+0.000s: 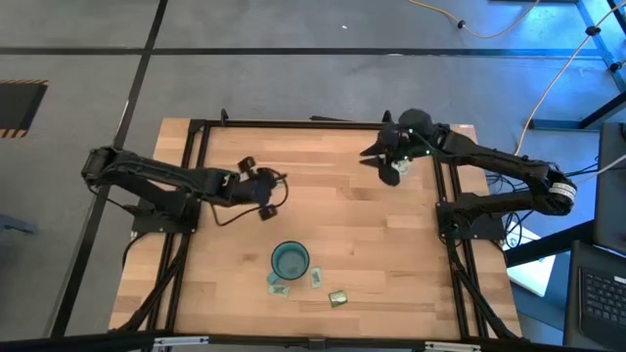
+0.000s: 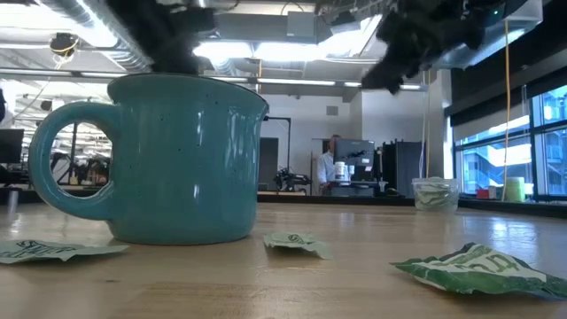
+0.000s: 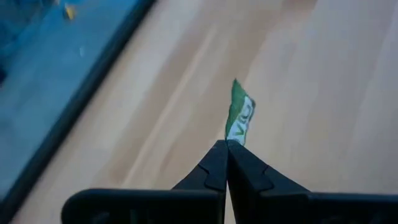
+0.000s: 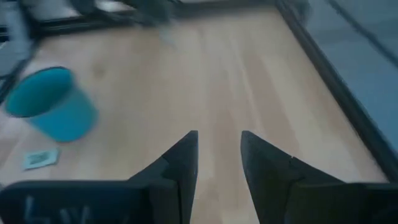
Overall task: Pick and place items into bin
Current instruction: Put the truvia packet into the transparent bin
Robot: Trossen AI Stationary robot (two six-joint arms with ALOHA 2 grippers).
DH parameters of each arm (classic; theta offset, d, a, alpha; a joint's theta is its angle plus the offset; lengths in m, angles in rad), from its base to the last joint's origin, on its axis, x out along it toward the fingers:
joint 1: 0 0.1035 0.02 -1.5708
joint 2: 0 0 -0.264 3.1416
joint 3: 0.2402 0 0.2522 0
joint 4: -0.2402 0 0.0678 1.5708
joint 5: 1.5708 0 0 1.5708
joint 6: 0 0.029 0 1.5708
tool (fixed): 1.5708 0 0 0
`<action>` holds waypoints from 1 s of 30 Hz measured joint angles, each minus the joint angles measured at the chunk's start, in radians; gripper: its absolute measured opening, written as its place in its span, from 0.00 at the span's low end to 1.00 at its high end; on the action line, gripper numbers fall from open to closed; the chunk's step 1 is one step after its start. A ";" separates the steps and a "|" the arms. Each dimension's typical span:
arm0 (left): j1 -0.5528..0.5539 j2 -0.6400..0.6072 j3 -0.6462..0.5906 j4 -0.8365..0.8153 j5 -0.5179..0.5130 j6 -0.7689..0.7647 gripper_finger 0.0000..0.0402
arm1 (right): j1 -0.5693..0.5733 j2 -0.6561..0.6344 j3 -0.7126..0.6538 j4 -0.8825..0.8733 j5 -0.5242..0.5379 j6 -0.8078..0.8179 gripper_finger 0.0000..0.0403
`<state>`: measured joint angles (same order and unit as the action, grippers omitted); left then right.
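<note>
Packet stands lengthwise out from the left tool, clamped at its end.

Teal mug on wooden table; person beyond.

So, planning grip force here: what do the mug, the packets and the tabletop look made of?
Mug: probably glazed ceramic or enamel, teal, speckled, glossy highlights. Packets: thin crinkled foil or plastic film, green-white print; one is pinched in the left end effector. Tabletop: light wood planks, visible grain, satin finish.
</note>
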<state>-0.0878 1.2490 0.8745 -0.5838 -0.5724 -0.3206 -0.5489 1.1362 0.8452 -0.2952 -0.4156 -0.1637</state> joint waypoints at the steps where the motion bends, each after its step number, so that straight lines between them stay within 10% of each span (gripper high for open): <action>1: 0.013 0.010 0.000 0.070 -0.002 0.049 0.01 | 0.027 0.000 0.000 0.033 -0.019 -0.019 0.31; 13: 0.070 0.201 0.002 0.841 -0.003 0.578 0.01 | 0.307 0.061 0.000 0.196 0.257 -0.052 0.31; 30: 0.062 0.244 0.002 1.041 0.079 0.569 0.01 | 0.368 0.068 0.000 0.319 0.345 -0.047 0.31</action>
<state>-0.0261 1.4933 0.8761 0.4568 -0.4933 0.2481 -0.1806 1.2041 0.8448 0.0238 -0.0708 -0.2111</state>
